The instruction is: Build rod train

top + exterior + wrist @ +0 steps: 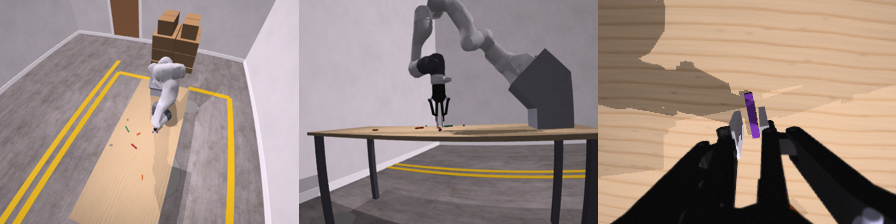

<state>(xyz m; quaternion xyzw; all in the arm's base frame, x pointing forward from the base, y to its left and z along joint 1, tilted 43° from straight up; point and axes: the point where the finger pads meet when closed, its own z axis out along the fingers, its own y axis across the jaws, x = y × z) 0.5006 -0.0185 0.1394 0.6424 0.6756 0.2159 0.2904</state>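
Note:
A purple rod [153, 132] [440, 130] [752, 114] lies flat on the table. My gripper [155, 131] [440, 126] [751, 119] points down low over it, fingers a narrow way apart, one on each side of the rod. The wrist view shows gaps beside the rod, so the gripper is open. A small blue rod [128, 119] [463, 125] lies near the table's far long edge, well apart from the purple rod. Whether the fingertips touch the table is hard to tell.
A green rod [127, 129] [448, 125], an orange rod [138, 133], a red rod [134, 146] [419, 127] and a grey rod [110, 144] [426, 125] lie apart. Another orange rod [142, 177] [375, 130] lies farthest from the robot's base.

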